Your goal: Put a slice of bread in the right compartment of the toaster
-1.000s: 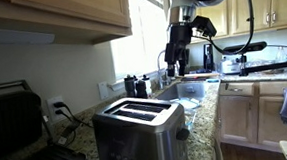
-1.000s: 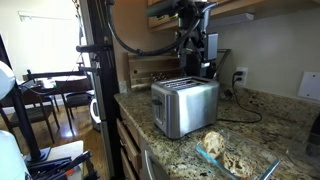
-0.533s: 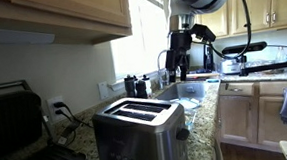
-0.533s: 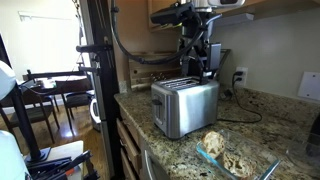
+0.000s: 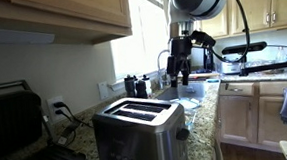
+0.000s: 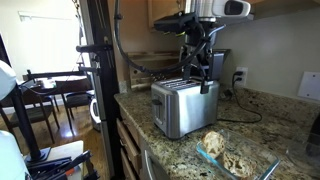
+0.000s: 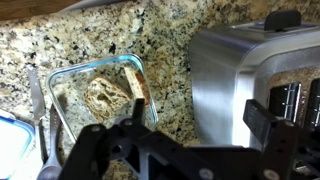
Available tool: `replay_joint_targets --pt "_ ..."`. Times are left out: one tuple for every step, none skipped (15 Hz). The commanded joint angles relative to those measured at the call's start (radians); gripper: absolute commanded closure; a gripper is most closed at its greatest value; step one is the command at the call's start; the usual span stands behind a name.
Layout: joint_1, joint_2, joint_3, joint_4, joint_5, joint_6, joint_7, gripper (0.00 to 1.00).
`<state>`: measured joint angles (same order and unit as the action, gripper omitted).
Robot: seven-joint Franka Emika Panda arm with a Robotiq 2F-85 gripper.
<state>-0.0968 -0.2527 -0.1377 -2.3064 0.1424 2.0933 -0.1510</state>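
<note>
The steel toaster (image 5: 136, 128) with its black two-slot top stands on the granite counter; it also shows in an exterior view (image 6: 184, 106) and at the right of the wrist view (image 7: 245, 75). Slices of bread (image 7: 108, 95) lie in a clear glass dish (image 7: 70, 80) beside the toaster; a golden-brown piece (image 6: 213, 144) shows at that dish. My gripper (image 7: 200, 118) is open and empty. It hangs in the air above the counter between toaster and dish, as both exterior views show (image 5: 180, 76) (image 6: 203, 76).
A large black contact grill (image 5: 14, 123) stands next to the toaster. Wall cabinets (image 5: 70, 16) hang above. A utensil (image 7: 40, 120) lies beside the dish. A power cord (image 6: 240, 112) runs behind the toaster. A camera stand (image 6: 95, 70) is at the counter's edge.
My gripper has come down and shifted slightly toward the dish side of the toaster. It stays open and empty. Toaster and bread have not moved.
</note>
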Motion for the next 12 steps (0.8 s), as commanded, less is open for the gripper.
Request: replay_joint_targets --pt "-0.012 0.018 -0.003 0.003 -0.03 0.003 0.025 0.0" --pt "-0.013 0.022 -0.003 0.002 -0.035 0.003 0.027 0.0" --pt "-0.014 0.026 -0.004 0.001 -0.038 0.003 0.027 0.0" --pt "-0.016 0.031 -0.004 0.001 -0.041 0.003 0.029 0.0" --pt "-0.017 0.036 -0.004 0.001 -0.043 0.004 0.029 0.0" --pt "-0.019 0.042 -0.004 0.001 -0.045 0.003 0.03 0.0" --pt "-0.02 0.046 -0.004 0.001 -0.047 0.004 0.03 0.0" --pt "-0.021 0.052 -0.005 0.002 -0.049 0.004 0.027 0.0" --pt "-0.021 0.056 -0.005 0.002 -0.051 0.005 0.027 0.0" --pt "-0.021 0.062 -0.006 0.002 -0.053 0.004 0.022 0.0" --pt "-0.021 0.066 -0.007 0.002 -0.054 0.003 0.016 0.0" --pt "-0.02 0.07 -0.009 0.001 -0.053 0.002 0.008 0.0"
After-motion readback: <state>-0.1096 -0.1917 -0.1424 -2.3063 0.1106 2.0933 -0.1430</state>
